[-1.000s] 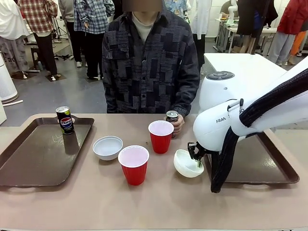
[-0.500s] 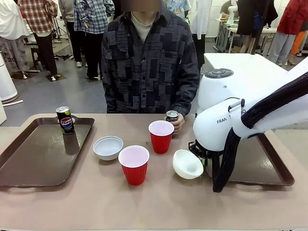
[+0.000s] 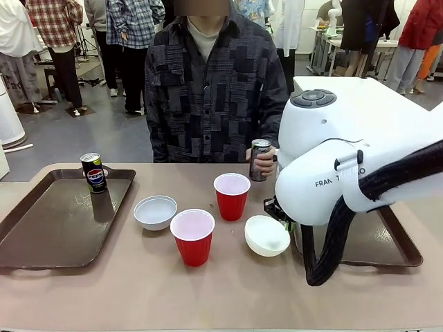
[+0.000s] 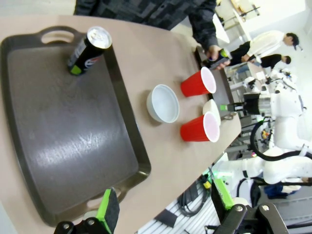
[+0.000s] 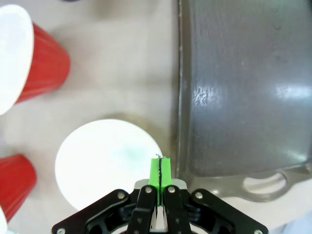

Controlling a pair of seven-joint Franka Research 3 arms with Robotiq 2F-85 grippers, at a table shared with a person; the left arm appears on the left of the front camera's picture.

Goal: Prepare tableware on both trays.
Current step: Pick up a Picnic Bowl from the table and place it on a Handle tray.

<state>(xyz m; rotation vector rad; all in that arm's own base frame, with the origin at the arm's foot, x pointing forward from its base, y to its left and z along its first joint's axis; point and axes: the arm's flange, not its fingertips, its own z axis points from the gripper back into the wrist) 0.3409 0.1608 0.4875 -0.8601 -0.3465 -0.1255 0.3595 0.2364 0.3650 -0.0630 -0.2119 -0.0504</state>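
- I'm watching the right gripper (image 5: 159,163) staying clamped on the rim of the white bowl (image 3: 266,235), its green pads pressed together on it. Over the last second the bowl is levelling out of its steep tilt.
- The bowl is hanging just beside the right tray (image 3: 394,257), outside its rim. I can't tell whether it's clear of the table.
- The person's hand (image 3: 268,166) is now lifting the second can (image 3: 259,149) off the table, probably toward that tray.
- The left gripper (image 4: 165,202) is holding its fingers wide apart short of the left tray (image 4: 53,126), where 1 can (image 4: 87,48) is standing.
- I'm judging the other bowl (image 3: 155,211), near red cup (image 3: 192,238) and far red cup (image 3: 231,197) as still awaiting placement.
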